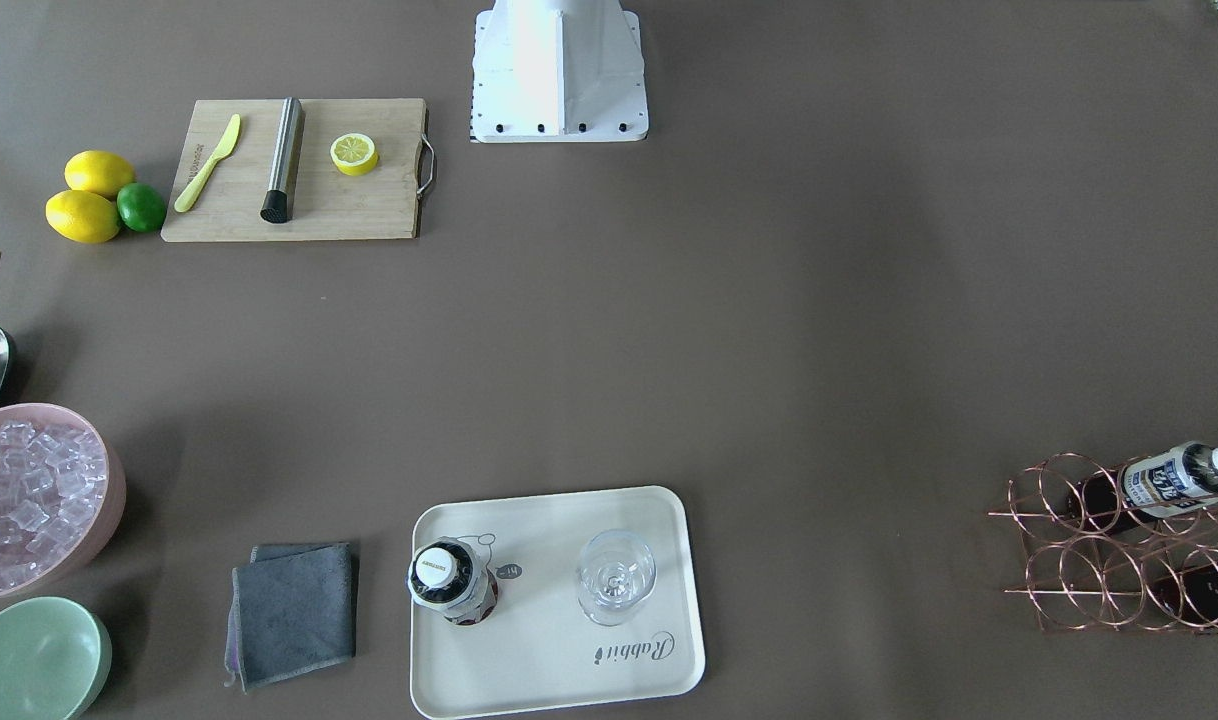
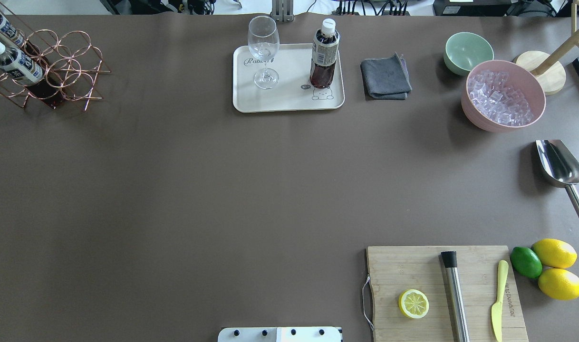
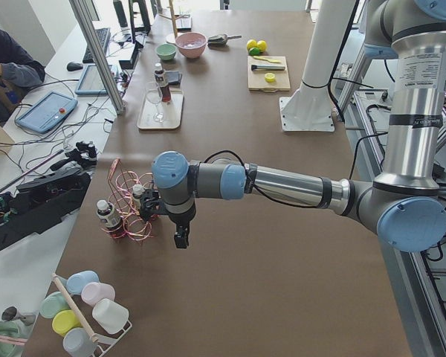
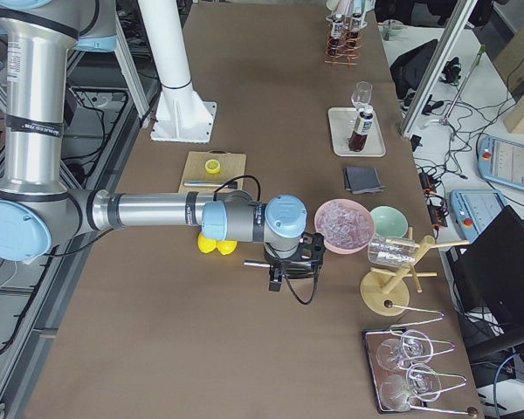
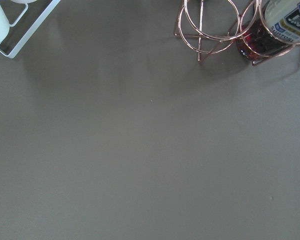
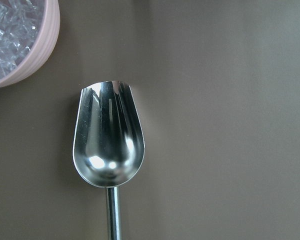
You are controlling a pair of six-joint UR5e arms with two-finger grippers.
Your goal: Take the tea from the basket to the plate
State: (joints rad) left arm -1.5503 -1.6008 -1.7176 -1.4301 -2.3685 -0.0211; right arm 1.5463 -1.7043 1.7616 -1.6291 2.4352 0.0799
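One small clear plastic tea bottle (image 2: 324, 57) w/ dark reddish-brown drink, white screw cap & white-blue label is seen upright on the large cream rectangular tray (image 2: 289, 97), at its bear-drawing end. A clear stemmed glass (image 2: 263, 52) is stood upright on the same tray by the grey "Rabbit" script, apart from the bottle. Two spare bottles (image 2: 14, 64) of the same kind are held tilted in the rose-gold wire rack (image 2: 68, 66) of joined rings, at the far-left corner in the overhead view, well apart from the tray. The left gripper (image 3: 180, 238) is pointed down over bare table just beside the rack; whether its fingers are open or closed cannot be told. In the left wrist view rack rings & one bottle base are caught, top right. The right gripper (image 4: 278, 281) is hung over the table near the pink ribbed bowl of ice cubes (image 2: 503, 95); its state cannot be told either. In the right wrist view a shiny steel scoop (image 6: 109, 150) is framed, lying flat near the pink bowl. A folded grey cloth (image 2: 385, 78) & a pale green bowl (image 2: 468, 51) are placed between tray & pink bowl. Nearer the robot, a wooden cutting board (image 2: 413, 270) is loaded w/ a lemon half (image 2: 413, 304), a steel rod (image 2: 455, 294) & a yellow knife (image 2: 498, 299).
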